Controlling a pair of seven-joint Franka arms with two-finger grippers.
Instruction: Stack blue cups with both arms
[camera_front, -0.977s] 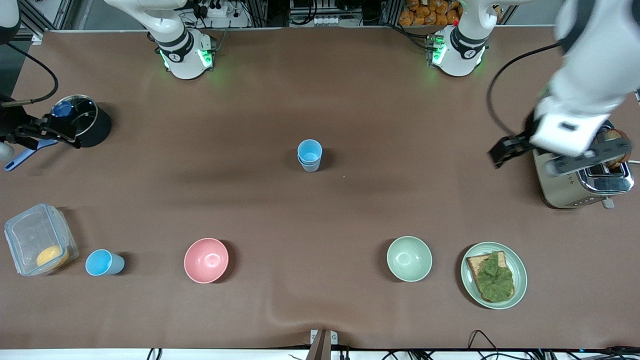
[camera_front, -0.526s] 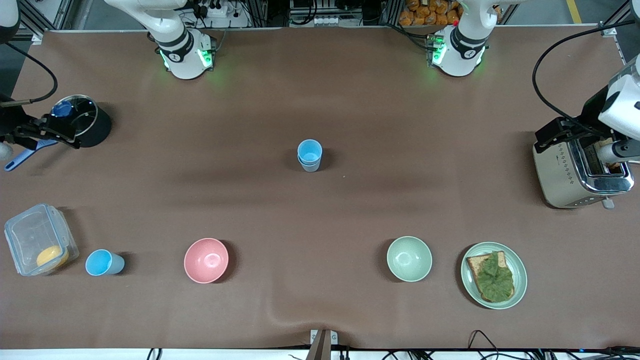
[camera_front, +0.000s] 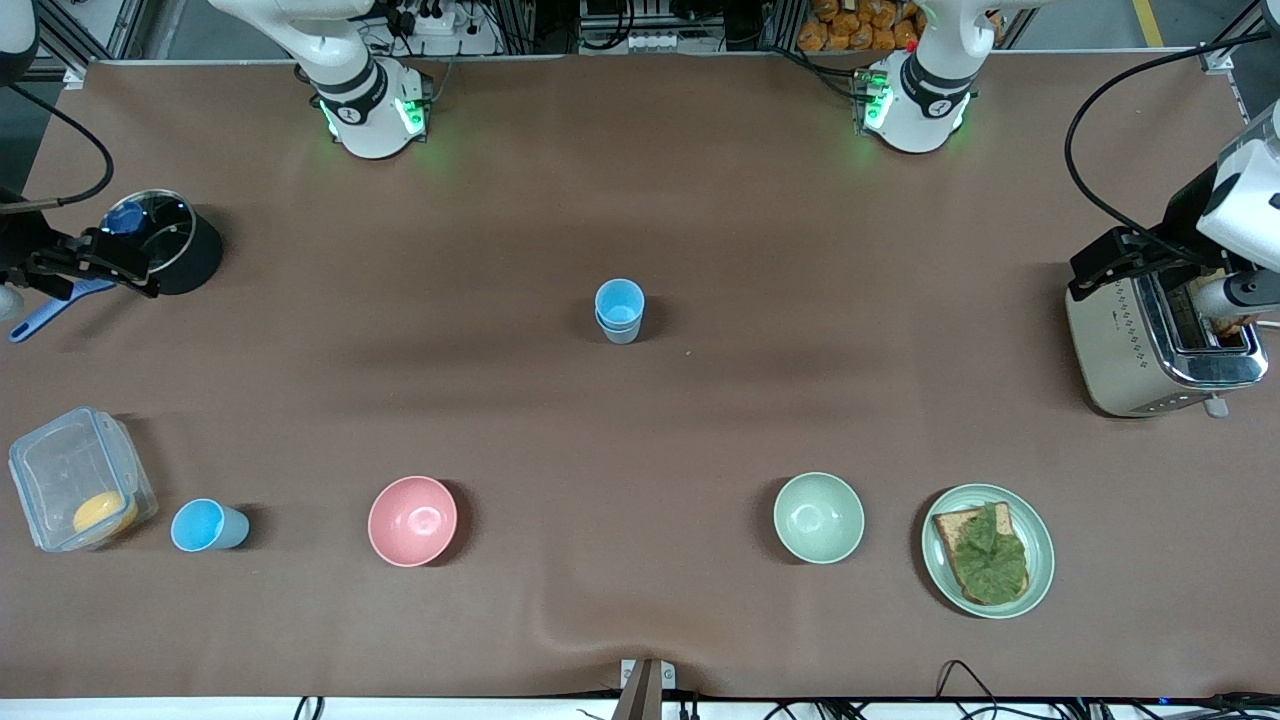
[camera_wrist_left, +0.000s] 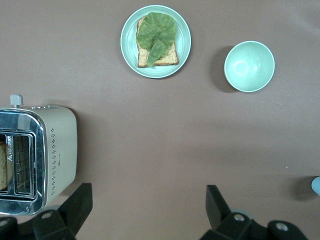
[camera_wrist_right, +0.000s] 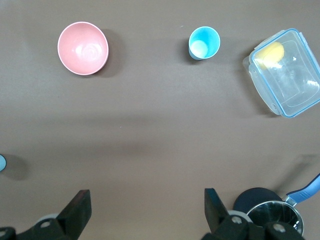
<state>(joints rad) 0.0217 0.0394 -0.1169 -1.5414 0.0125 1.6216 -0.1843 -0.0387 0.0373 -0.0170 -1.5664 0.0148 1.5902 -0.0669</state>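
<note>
Blue cups (camera_front: 619, 310) stood stacked mid-table, fully in front view only, left gripper (camera_wrist_left: 145, 212) fingers spread over toaster (camera_wrist_left: 37, 159), right gripper (camera_wrist_right: 145, 210) fingers spread over pot (camera_wrist_right: 270, 215)

Evenly and brightly lit from overhead, with no harsh glare on the matte brown bench (camera_front: 700, 420). Soft, short shadows beside the stacked blue cups (camera_front: 619, 310), pink bowl (camera_front: 412, 520) and pale green bowl (camera_front: 818, 517); broad faint dark bands across mid-bench, possibly cast by the arms. Green glow around both arm bases. Bright specular highlights on the chrome toaster (camera_front: 1160, 345). Sharp throughout in all three views; slight softness only at the frame corners.
</note>
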